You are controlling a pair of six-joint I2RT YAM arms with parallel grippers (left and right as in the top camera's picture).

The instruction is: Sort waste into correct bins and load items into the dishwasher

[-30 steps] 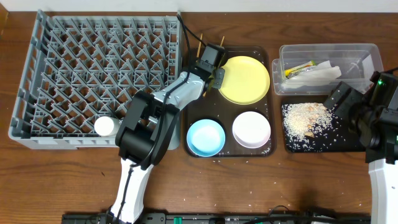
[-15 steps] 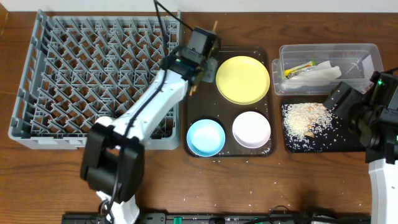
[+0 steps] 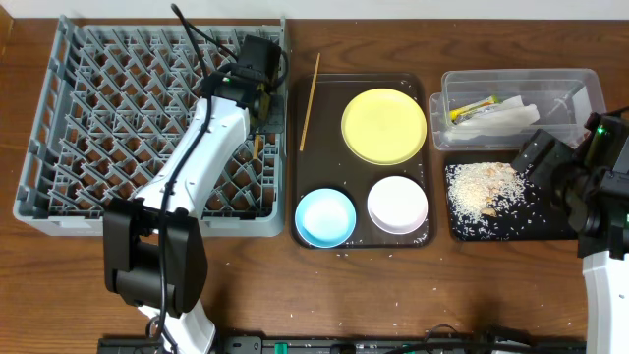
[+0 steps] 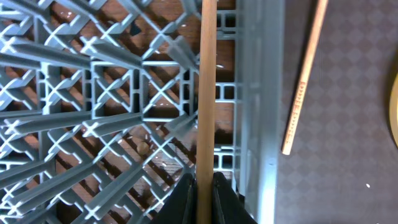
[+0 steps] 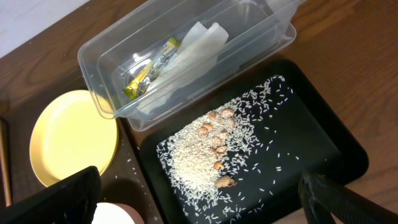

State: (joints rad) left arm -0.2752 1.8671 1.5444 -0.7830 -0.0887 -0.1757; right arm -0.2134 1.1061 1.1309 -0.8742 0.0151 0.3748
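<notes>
One chopstick (image 4: 206, 93) of the pair is clamped between the left gripper's (image 4: 204, 193) fingers. It hangs over the rack (image 3: 98, 98), in the last column of cells before the right wall (image 4: 258, 93).

The step in hand looks like laying this stick in the rack. To do it well, I would lower it lengthwise along a channel between pegs so that it rests across several ribs. Letting go over an open cell risks it slipping through to the table. The pegs stand close on the left and the wall close on the right, so room sideways is tight. Straight up is the free way out.

Just beyond the wall, the second chopstick (image 4: 305, 81) lies flat on the brown tray (image 3: 423, 84), near its left edge and apart from the plate (image 3: 384, 126). A pinch from above has room there.

The blue bowl (image 3: 325, 216) and white bowl (image 3: 397, 204) sit side by side in front of the plate.

Further right, the tub (image 3: 590, 84) holds the wrapper (image 5: 149, 68) and napkin (image 5: 193, 50), and the rice (image 5: 199, 155) lies in the black tray (image 5: 336, 149).

The right gripper (image 3: 536, 157) hovers over that tray with its fingers spread wide and nothing between them.
</notes>
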